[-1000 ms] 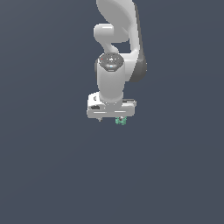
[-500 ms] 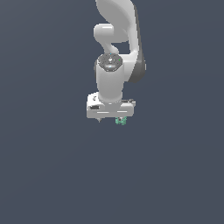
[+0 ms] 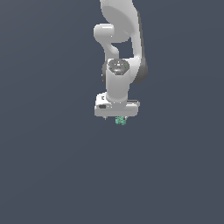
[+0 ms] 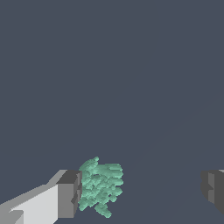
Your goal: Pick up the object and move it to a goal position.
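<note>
The object (image 4: 101, 188) is a small teal-green knobbly clump. In the wrist view it lies against the inner face of one grey finger pad (image 4: 70, 192). The other finger (image 4: 213, 190) stands far off across a wide gap, so my gripper (image 4: 141, 192) is open and not clamped on the object. In the exterior view the white gripper (image 3: 114, 118) points straight down from the arm. The object (image 3: 120, 121) peeks out just below its body, toward the exterior view's right.
A plain dark grey-blue surface (image 3: 52, 175) fills both views. The white arm (image 3: 122, 39) rises above the gripper to the frame's top edge. Nothing else shows.
The gripper and wrist have shifted slightly toward the exterior view's right. The object stays in about the same spot under the gripper.
</note>
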Motion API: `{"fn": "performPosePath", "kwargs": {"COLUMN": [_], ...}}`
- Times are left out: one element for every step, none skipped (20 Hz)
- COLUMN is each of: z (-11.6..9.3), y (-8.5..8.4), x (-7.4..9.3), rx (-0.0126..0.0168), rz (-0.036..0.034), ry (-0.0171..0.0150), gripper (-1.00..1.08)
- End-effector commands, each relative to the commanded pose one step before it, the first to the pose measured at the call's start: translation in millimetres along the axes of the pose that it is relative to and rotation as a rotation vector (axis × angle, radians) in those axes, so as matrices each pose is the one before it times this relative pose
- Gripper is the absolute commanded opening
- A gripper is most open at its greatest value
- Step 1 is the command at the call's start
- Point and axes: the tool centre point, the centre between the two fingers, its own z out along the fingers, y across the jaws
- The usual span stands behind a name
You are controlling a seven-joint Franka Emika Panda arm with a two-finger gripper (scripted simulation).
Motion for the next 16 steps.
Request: {"fn": "performPosePath", "kwargs": {"z": [11.34, 4.18, 3.83, 3.49, 3.16, 2.84, 2.54, 2.24, 1.96, 1.68, 1.41, 1.14, 0.88, 0.63, 0.37, 0.14], "y": [-10.41, -3.64, -3.28, -2.93, -2.6, -2.29, -2.02, -1.73, -1.5, -1.28, -1.07, -0.83, -0.66, -0.48, -0.21, -0.24], "x": [-12.96, -5.23, -4.99, -4.73, -4.43, -4.11, -3.78, -3.42, -3.05, -2.67, -2.28, -1.87, -1.47, -1.05, -0.62, -0.23], "rx": [0.00264, 0.00097, 0.00088, 0.0008, 0.00073, 0.00065, 0.00058, 0.00051, 0.00044, 0.00038, 0.00031, 0.00026, 0.0002, 0.00014, 0.0001, 0.0], "rz": [0.02022, 0.00802, 0.00749, 0.00694, 0.00642, 0.00589, 0.0053, 0.00479, 0.00422, 0.00362, 0.00306, 0.00256, 0.00194, 0.00137, 0.00097, 0.0], "ry": [0.0016, 0.0007, 0.00063, 0.00057, 0.00052, 0.00047, 0.00041, 0.00037, 0.00032, 0.00027, 0.00023, 0.00019, 0.00014, 0.0001, 0.00007, 0.0], "gripper": [1.0, 1.0, 1.0, 1.0, 1.0, 1.0, 1.0, 1.0, 1.0, 1.0, 1.0, 1.0, 1.0, 1.0, 1.0, 1.0]}}
